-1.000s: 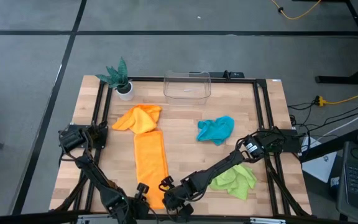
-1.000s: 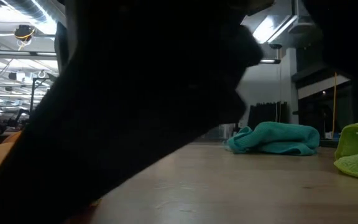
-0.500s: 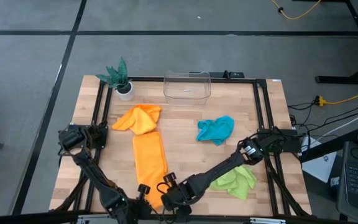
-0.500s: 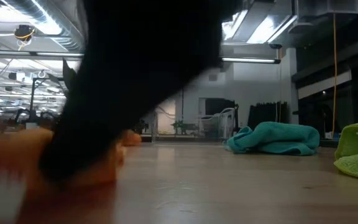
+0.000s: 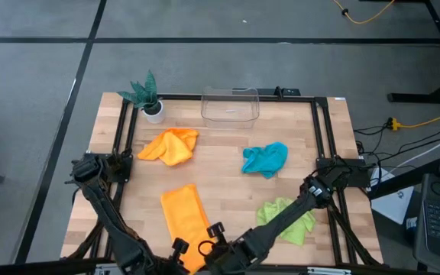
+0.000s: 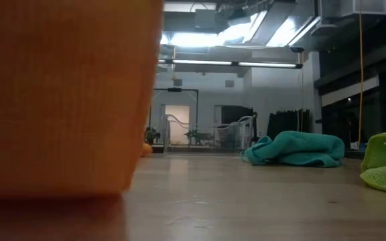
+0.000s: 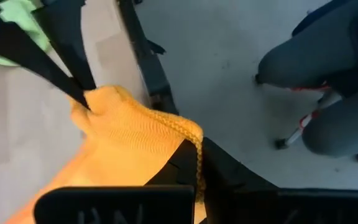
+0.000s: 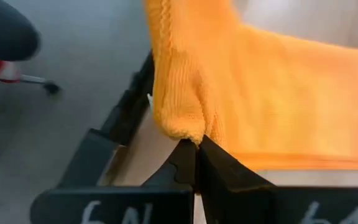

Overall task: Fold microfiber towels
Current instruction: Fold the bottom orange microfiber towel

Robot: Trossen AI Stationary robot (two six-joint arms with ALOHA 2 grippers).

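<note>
You had the flat orange towel (image 5: 185,216) as a long strip at the table's near middle, its long axis running from the near edge toward the far side, leaning slightly to the left as it went away. Its weave showed as a fine knit with a stitched hem in both wrist views. In the low view it hung as an orange sheet (image 6: 66,94) filling the left half.

Your left gripper (image 5: 179,248) was clamped shut on the strip's near left corner, at the table's near edge; your right gripper (image 5: 207,248) sat just beside it, shut on the near right corner (image 8: 179,118).

Going left to right across the table: the crumpled orange towel (image 5: 170,145) lay bunched near the plant (image 5: 145,93), the teal towel (image 5: 265,159) was heaped at centre-right, and the lime green towel (image 5: 287,218) lay rumpled by the right rail, with the right arm crossing over it.

Bare wood lay open between the strip's far end and the crumpled orange towel, and between the strip and the lime towel. A clear bin (image 5: 230,105) stood at the far edge.
</note>
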